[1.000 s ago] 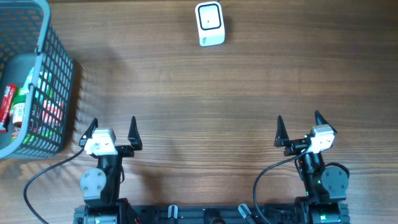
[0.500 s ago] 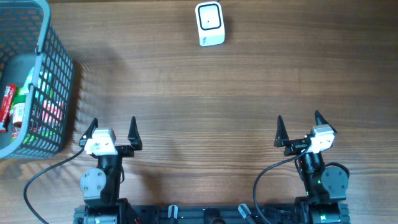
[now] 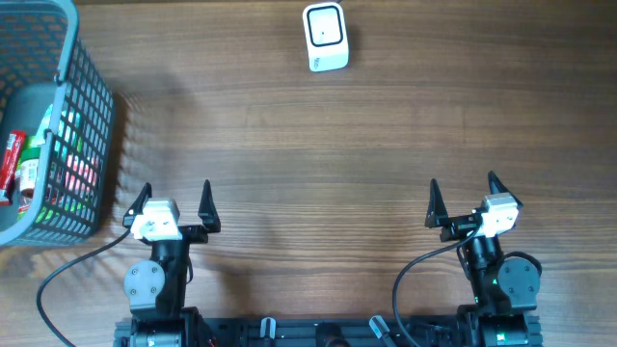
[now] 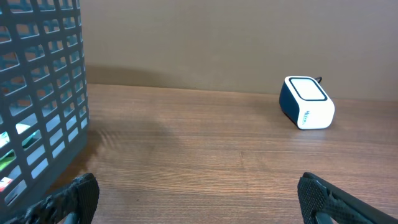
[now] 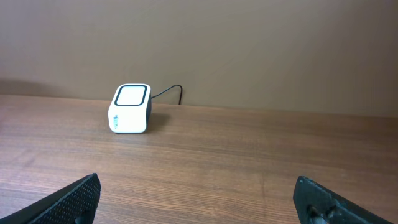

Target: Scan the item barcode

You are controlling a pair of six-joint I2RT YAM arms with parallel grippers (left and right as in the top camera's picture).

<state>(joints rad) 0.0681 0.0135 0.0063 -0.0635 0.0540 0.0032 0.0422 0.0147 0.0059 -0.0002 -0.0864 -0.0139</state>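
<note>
just wooden table (image 3: 386,145), scanner (image 3: 325,37), basket of goods, tan wall (image 5: 249,37)

Both arms are seen folded back over their bases, set well apart from each other. The left arm (image 3: 152,281) is kept low and compact, and the left tool (image 3: 175,193) is pointed forward with its jaws spread wide and empty. The right arm (image 3: 503,278) is posed in the same way, turned slightly inward. The right tool (image 3: 463,185) is likewise spread wide, with nothing gripped. In each wrist view only the dark fingertips (image 4: 79,196) are shown, one at each lower corner of the frame, far apart.
</note>
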